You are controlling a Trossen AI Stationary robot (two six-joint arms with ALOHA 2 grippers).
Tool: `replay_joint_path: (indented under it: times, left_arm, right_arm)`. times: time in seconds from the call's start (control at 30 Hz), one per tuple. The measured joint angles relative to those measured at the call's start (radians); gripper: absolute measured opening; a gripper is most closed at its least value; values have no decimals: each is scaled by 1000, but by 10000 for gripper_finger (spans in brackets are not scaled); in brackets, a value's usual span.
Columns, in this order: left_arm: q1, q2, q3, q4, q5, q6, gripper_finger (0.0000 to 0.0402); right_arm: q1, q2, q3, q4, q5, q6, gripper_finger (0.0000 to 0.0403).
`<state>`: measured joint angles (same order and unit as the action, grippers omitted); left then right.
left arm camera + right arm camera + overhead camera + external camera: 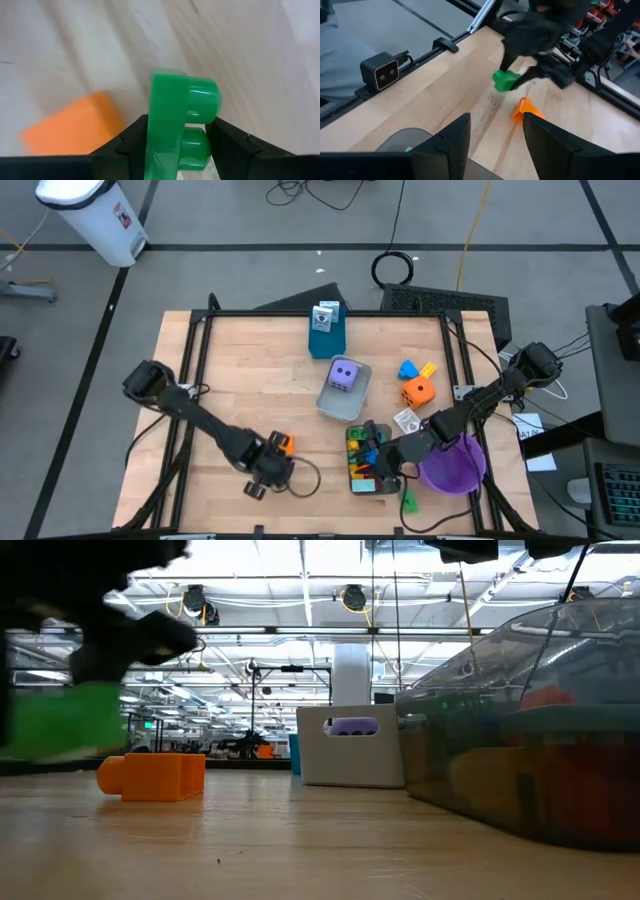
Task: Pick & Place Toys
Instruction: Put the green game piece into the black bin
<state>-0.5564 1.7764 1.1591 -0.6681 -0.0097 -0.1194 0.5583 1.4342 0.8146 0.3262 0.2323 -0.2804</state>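
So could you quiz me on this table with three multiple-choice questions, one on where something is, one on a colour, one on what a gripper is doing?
1. Where is the purple die?
A. in the purple bowl
B. in the grey tray near the table's middle
C. on the bare wood beside the left arm

2. What colour is the brick held by the left gripper?
A. green
B. yellow
C. blue

3. How does the right gripper stand?
A. shut on an orange brick
B. shut on the purple die
C. open, holding nothing

Answers:
1. B: the high view shows the die sitting in the grey tray, apart from the purple bowl.
2. A: the left wrist view shows a green brick clamped between the dark fingers, above an orange brick on the wood.
3. C: the right wrist view shows its fingers apart with nothing between them.
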Motion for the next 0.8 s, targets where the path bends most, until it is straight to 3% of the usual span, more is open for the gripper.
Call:
replay_joint_path:
  times: [0.23,0.33,0.47,0.8]
  left_arm:
    - [101,-134,0,120,-72,-6,174]
    - [140,-164,0,223,-105,20,177]
    - [186,-166,0,296,-115,32,181]
    - [243,-161,0,387,-168,92,184]
  right_arm:
    - [-18,7,-1,68,17,-26,169]
    - [-33,29,-1,149,105,-25,166]
    - [-61,64,0,235,161,-48,164]
    - [-109,70,0,300,160,24,164]
